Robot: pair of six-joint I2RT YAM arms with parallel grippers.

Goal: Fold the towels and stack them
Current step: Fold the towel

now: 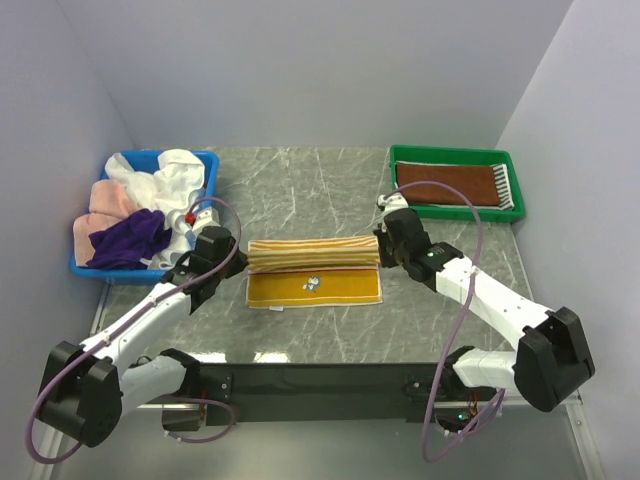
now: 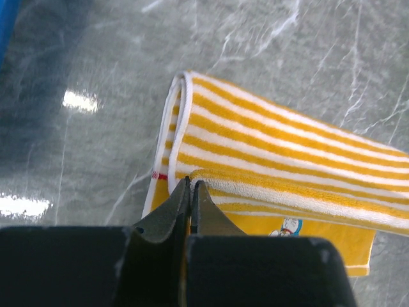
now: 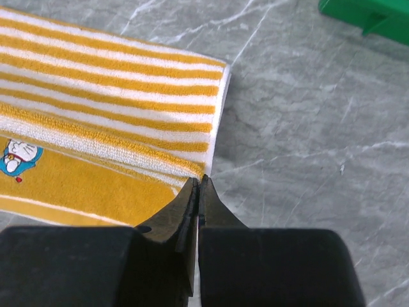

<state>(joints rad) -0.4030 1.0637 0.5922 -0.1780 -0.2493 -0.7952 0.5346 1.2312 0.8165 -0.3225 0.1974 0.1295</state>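
The yellow towel [image 1: 315, 270] lies mid-table [image 1: 300, 185], long side running left to right. Its striped layer, orange-yellow and white, is folded over the far part. A plain yellow strip with a small cartoon figure shows along the near edge. The terry pile looks soft, and the hem is white.

The left gripper [image 2: 190, 190] has its jaws pressed together on the near edge of the striped layer at the towel's left end. The right gripper [image 3: 198, 187] pinches the same edge at the right corner.

At far left a blue bin [image 1: 207, 158] holds loose white [image 1: 165, 175], pink [image 1: 105, 200] and purple [image 1: 130, 240] towels. At far right a green bin [image 1: 450, 151] holds a flat brown towel [image 1: 445, 185].
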